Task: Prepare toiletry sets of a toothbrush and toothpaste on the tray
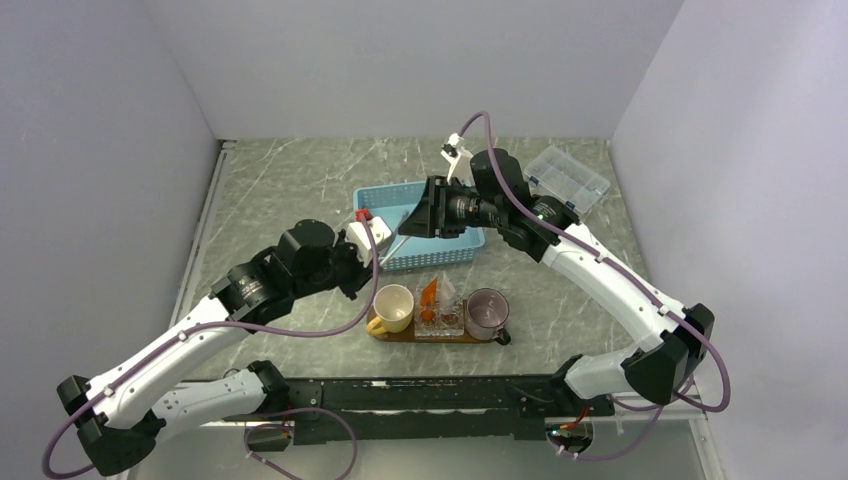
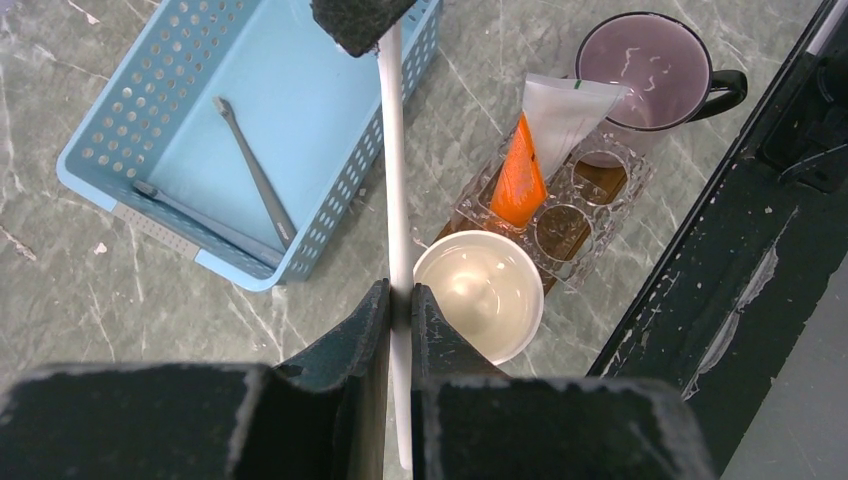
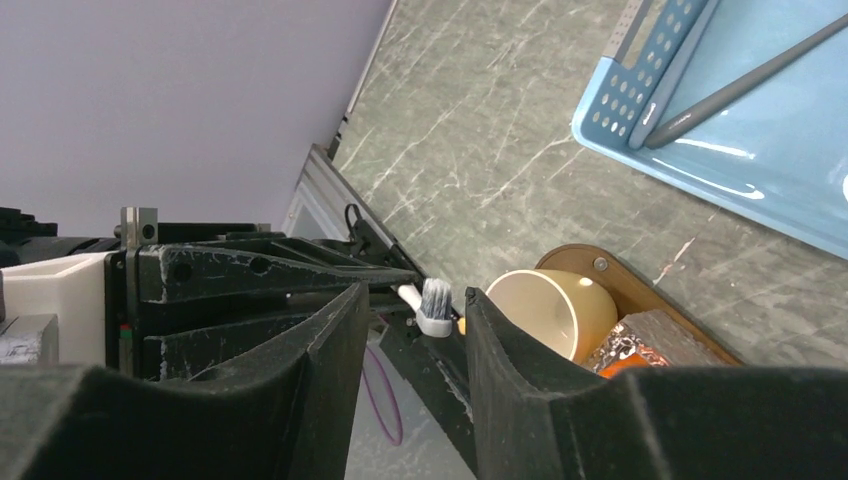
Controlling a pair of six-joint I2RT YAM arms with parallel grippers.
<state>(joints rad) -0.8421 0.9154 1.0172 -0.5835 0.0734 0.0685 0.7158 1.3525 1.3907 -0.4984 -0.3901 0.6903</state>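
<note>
The tray (image 1: 455,338) sat just beside the left gripper (image 2: 400,295), to its right. That claw was clamped on the whitish toothbrush (image 2: 393,150), apparently for a handover: its long axis ran straight out from the jaws, bristles pointing into the right gripper (image 3: 412,300), whose jaws stood wide around the head (seemingly not yet gripping it).

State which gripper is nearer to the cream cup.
Left. The left gripper, shut on the white toothbrush, hovers just beside the cream cup; the right gripper is farther off, over the blue basket.
</note>
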